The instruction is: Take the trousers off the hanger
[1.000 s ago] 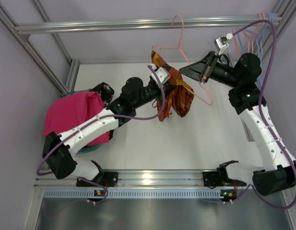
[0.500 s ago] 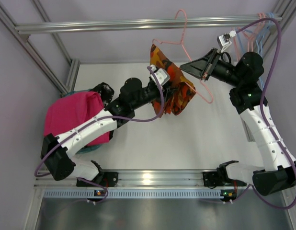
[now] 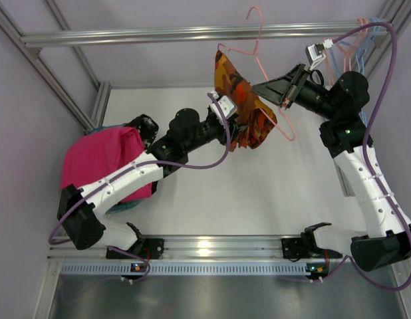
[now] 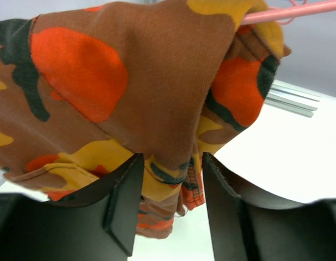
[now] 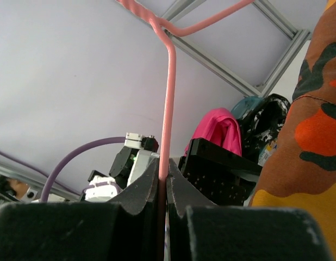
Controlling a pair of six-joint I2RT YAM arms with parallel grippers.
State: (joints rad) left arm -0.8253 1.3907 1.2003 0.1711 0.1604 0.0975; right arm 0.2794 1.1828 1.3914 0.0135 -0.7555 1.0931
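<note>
Item 1: patterned trousers (image 3: 244, 105), cloth in orange, red and yellow with brown and dark blotches. They are draped over one arm of the hanger (image 5: 169, 98) and held up in the air above the worktop (image 3: 272, 199), between the two arms. A bunched lower fold hangs down towards the left hand (image 4: 170, 201).

Item 2: hanger, thin pink wire. Its hook reaches up near the frame rail (image 3: 159, 33) at the back (whether it catches on the rail cannot be told).

Item 3: left hand. Its two dark fingers (image 4: 124, 204) stand on either side of the lower fold of the patterned trousers and are opening around it, with the hem trailing out below them.

Item 4: right hand (image 5: 163, 185). Its fingers are pressed together on the upright wire of the hanger, just below the bend at the neck.

Item 5: magenta trousers (image 3: 99, 156), plain pink. They lie heaped at the left edge of the worktop, partly under the left arm and well apart from the hanger. They lie on top of a teal cloth (image 3: 120, 207), with a black garment (image 3: 144, 125) just beside them.

Item 6: spare hangers (image 3: 352, 50), pale blue and pink, at the far right corner of the frame.
</note>
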